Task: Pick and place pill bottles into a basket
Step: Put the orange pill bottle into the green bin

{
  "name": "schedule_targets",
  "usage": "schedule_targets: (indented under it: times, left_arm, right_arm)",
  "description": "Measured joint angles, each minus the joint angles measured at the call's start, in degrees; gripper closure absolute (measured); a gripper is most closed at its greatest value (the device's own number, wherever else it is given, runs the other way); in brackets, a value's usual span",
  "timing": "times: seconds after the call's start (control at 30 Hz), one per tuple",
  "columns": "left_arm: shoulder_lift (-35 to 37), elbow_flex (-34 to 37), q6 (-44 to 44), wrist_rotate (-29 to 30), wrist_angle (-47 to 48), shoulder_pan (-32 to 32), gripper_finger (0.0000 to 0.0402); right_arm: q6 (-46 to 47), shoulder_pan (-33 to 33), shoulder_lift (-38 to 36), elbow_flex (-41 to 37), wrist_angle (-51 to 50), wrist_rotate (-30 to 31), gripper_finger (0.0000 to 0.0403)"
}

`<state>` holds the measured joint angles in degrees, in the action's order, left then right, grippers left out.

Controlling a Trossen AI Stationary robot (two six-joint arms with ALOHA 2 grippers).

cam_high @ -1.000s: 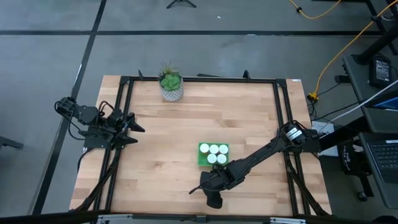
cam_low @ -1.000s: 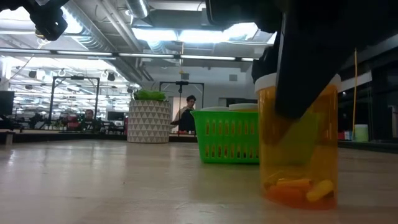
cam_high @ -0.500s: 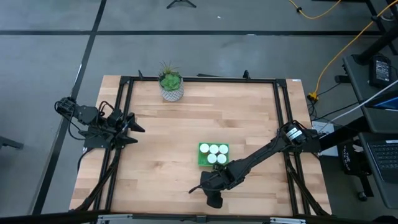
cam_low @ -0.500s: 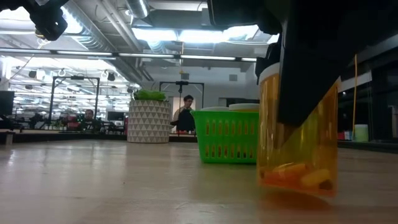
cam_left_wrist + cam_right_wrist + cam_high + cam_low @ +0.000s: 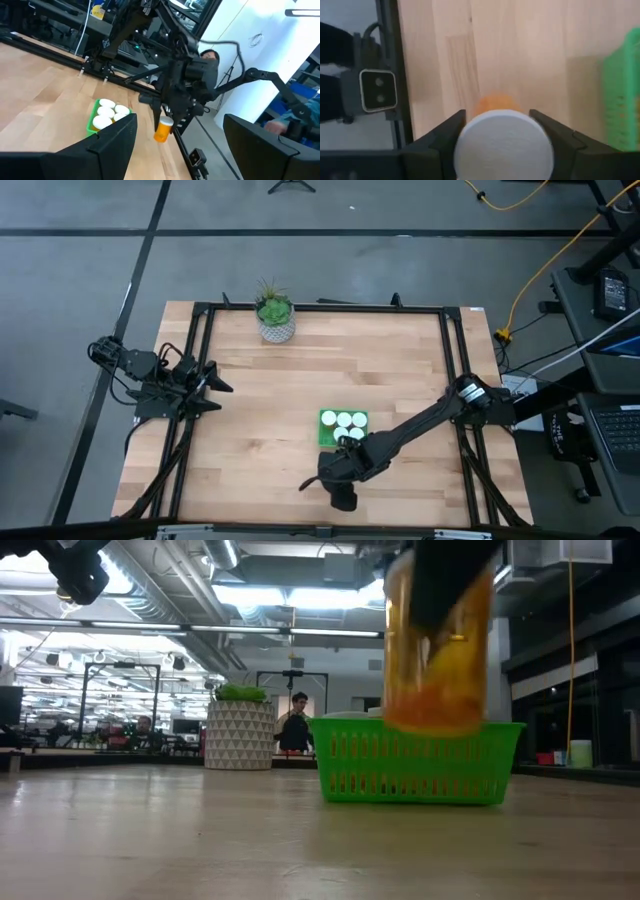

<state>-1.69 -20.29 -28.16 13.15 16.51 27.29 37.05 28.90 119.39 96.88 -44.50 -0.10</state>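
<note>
Our right gripper (image 5: 503, 131) is closed around a pill bottle (image 5: 437, 645), raised beside the green basket (image 5: 415, 762). The bottles (image 5: 343, 426) already inside crowd it; ours could knock them.

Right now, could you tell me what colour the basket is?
Bright green; the basket shows best in the low view.

Pale wooden table (image 5: 260, 420) of butcher-block planks, edged by a black metal frame (image 5: 320, 309). Carried a white-potted green plant (image 5: 274, 315) at about eleven o'clock, near the far edge. Bore a green basket (image 5: 327, 434) at about five o'clock from centre, resting flat on the boards, white-capped bottles (image 5: 344, 420) inside. Rest of the planks bare.
</note>
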Motion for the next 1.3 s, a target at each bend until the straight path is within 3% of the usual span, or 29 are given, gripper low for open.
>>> schedule_targets:
  times: [0.17,0.43,0.93,1.3]
  left_arm:
    - [0.00,-0.01,0.44,0.00,0.00,0.00,0.0112]
    - [0.00,-0.01,0.46,0.00,0.00,0.00,0.0112]
    - [0.00,-0.01,0.48,-0.44,0.00,0.00,0.0112]
    - [0.00,-0.01,0.98,-0.42,-0.02,0.00,0.0112]
  right_arm:
    - [-5.21,-2.22,-0.02,6.87,-7.96,0.07,0.0212]
    - [-11.92,-6.76,-0.09,13.60,-15.88,3.05,0.0192]
    - [-22.27,-13.25,0.22,13.96,-17.59,3.06,0.0199]
    - [-23.18,-13.74,0.40,10.34,-15.25,2.95,0.0198]
